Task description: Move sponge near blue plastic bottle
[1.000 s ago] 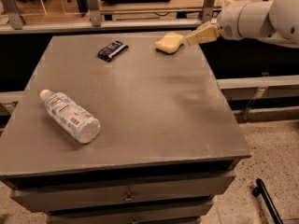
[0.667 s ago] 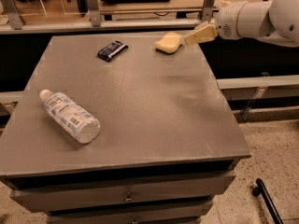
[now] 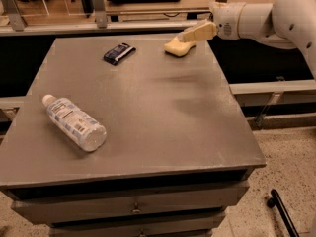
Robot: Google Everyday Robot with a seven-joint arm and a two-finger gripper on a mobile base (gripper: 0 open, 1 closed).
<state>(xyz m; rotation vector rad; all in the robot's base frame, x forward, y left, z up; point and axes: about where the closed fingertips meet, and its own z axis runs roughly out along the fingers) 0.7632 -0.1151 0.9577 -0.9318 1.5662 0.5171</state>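
- Your gripper (image 3: 191,34) hangs at the far right of the table (image 3: 163,132), just over the sponge (image 3: 175,48), likely lined up for a pickup.
- The bottle (image 3: 74,123) lies on its side at near left, well apart from the sponge.
- You cannot tell whether the gripper is open, closed or touching the sponge.

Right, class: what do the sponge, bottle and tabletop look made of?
Sponge: likely foam, matte pale yellow, rounded edges. Bottle: clear glossy plastic, see-through, printed label. Tabletop: perhaps painted metal or laminate, dull grey sheen. Pincer sits at the sponge, far edge.
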